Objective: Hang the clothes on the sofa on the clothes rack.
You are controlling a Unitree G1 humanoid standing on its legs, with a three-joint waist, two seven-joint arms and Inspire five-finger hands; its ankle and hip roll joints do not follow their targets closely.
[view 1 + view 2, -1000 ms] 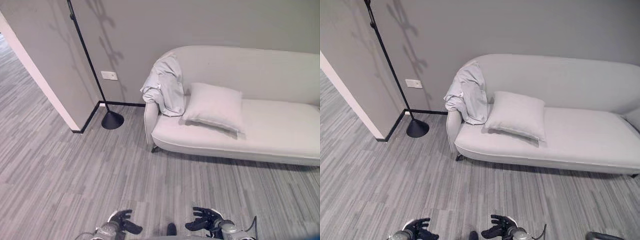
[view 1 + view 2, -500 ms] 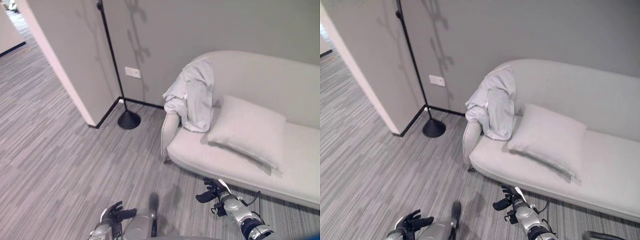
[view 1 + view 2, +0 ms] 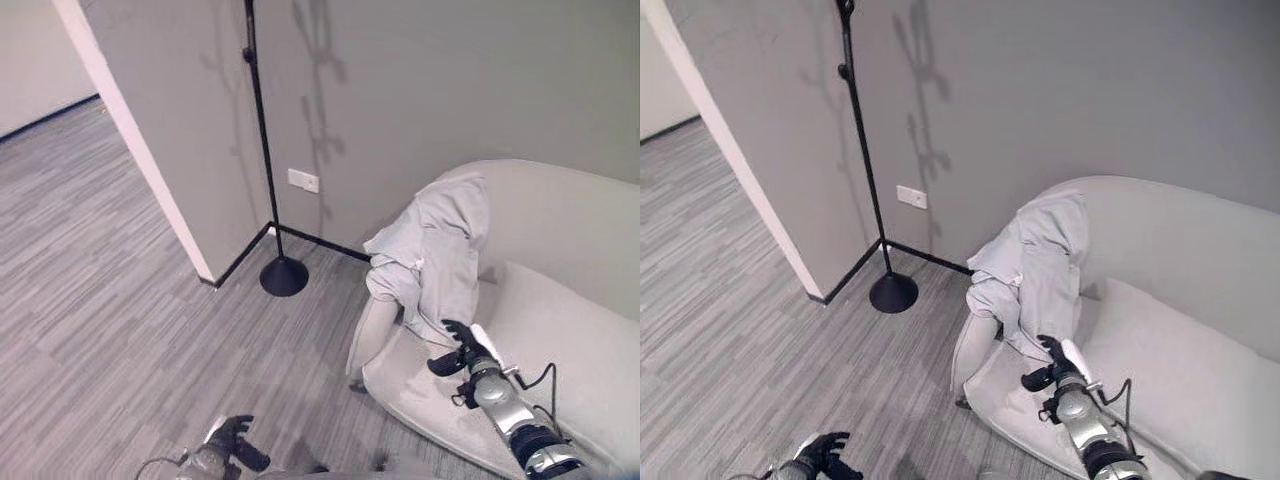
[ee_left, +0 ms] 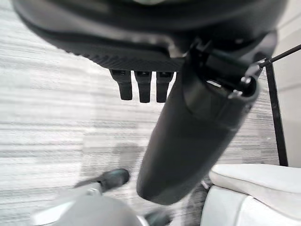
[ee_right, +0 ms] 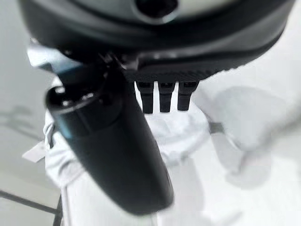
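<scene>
A pale grey garment (image 3: 432,248) hangs over the left end of the light sofa (image 3: 560,205), draped from the backrest down over the armrest. My right hand (image 3: 456,356) hovers over the seat just below the garment's hem, open and holding nothing. In the right wrist view its fingers (image 5: 162,96) are straight, and the garment (image 5: 181,134) lies just past them. The clothes rack (image 3: 262,150), a thin black pole on a round base (image 3: 284,277), stands by the wall left of the sofa. My left hand (image 3: 232,447) hangs low over the floor, fingers (image 4: 143,84) relaxed.
A square cushion (image 3: 560,335) lies on the seat right of the garment. A wall corner (image 3: 140,150) juts out left of the rack, with open striped floor (image 3: 120,330) in front of it. A white outlet (image 3: 303,180) sits on the wall.
The camera has moved closer to the sofa's left end. My right hand has moved forward to the garment's lower edge. The left hand stays low.
</scene>
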